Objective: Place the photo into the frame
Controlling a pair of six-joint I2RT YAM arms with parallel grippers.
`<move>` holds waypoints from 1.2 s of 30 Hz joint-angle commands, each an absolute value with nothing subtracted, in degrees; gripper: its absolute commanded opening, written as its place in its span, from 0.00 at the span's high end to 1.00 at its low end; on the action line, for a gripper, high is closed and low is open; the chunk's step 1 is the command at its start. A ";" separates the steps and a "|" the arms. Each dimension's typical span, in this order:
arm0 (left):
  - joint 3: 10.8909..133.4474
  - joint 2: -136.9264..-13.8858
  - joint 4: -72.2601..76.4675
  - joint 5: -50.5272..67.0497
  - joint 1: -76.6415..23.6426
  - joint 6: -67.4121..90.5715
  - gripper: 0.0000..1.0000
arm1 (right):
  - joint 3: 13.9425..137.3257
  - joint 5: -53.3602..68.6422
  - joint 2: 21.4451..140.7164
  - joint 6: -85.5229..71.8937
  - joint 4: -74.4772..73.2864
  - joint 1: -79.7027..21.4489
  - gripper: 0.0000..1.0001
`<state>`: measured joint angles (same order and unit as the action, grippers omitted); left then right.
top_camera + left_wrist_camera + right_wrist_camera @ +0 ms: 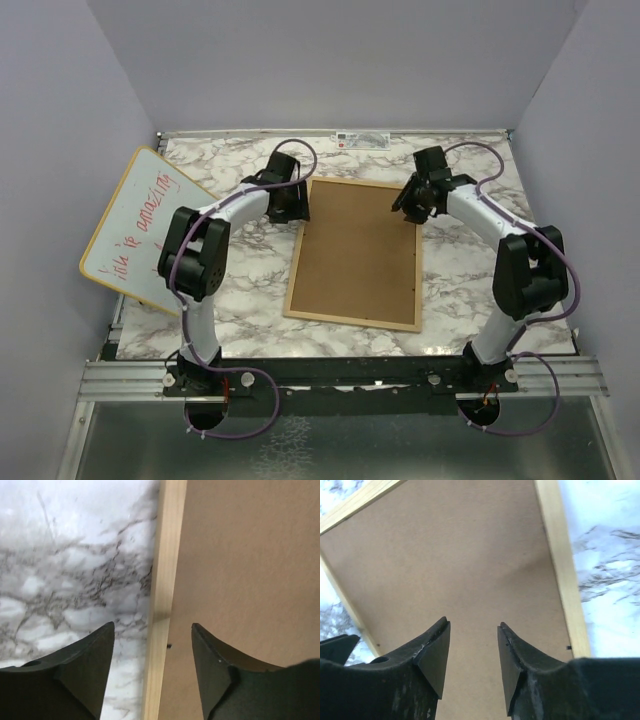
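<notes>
Left claw (153, 626) stands open astride the left rail of the thin light-wood rectangular frame (167, 555), one finger over the white marble table (65, 570), the other over the brown fibreboard backing sheet (250, 555). Right claw (474, 623) hangs open and empty above that sheet, near the frame's far right corner. If I close carelessly, I could shove the rail and skew the frame, or pry up the backing. Both arms reach forward, elbows raised, wrists pitched down. I cannot see the paper photo; it may lie beneath the backing.
</notes>
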<state>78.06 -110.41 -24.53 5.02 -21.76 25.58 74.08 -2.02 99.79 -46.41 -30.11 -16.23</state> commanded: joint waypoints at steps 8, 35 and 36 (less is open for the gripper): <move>104.25 -127.72 -26.59 7.16 -21.01 11.92 0.22 | 69.43 -6.12 95.30 -42.33 -40.43 -9.17 0.31; 119.48 -142.25 -27.12 3.96 -21.28 -2.42 0.27 | 56.46 3.33 95.37 -30.61 -44.17 -9.05 0.65; 118.71 -141.96 -27.38 3.23 -21.27 -2.52 0.29 | 56.94 3.29 96.41 -30.39 -43.63 -9.07 0.67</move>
<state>122.41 -143.20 -23.68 8.01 -21.37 0.45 54.59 5.34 92.84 -33.12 -45.89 -9.02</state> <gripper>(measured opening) 0.745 0.362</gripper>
